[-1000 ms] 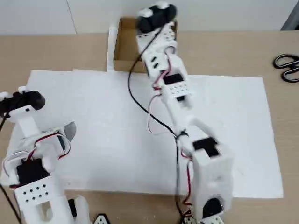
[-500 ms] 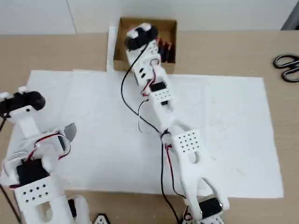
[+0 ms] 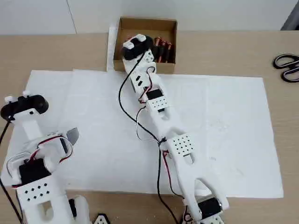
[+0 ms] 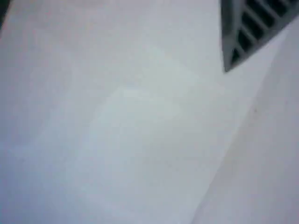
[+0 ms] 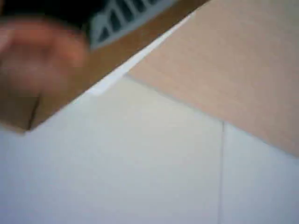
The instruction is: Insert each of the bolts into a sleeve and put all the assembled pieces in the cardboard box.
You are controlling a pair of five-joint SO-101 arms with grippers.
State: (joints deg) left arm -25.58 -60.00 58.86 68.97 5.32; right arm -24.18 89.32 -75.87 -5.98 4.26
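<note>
- The left white 3D-printed robot arm (image 3: 35, 172) stands at the near left corner of the table. Its left gripper (image 3: 70, 134) hangs just above the left part of the paper, and I cannot tell whether its jaws are apart or together.
- A large white sheet of paper (image 3: 224, 121) covers the middle of the tan wooden table (image 3: 233, 46).
- A small open brown cardboard box (image 3: 148, 21) sits at the far edge of the table, just beyond the paper's far edge.
- The right white 3D-printed robot arm (image 3: 180, 149) stretches from the near edge diagonally across the paper to the box. Its right gripper (image 3: 138, 44) is over the box's left half; the state of its jaws cannot be told.
- Several dark red cylindrical assembled pieces (image 3: 162, 46) lie side by side inside the box, in its right half, just beside the right gripper.
- A pair of black-handled scissors (image 3: 287, 65) lies on the bare table at the far right, well apart from the box.
</note>
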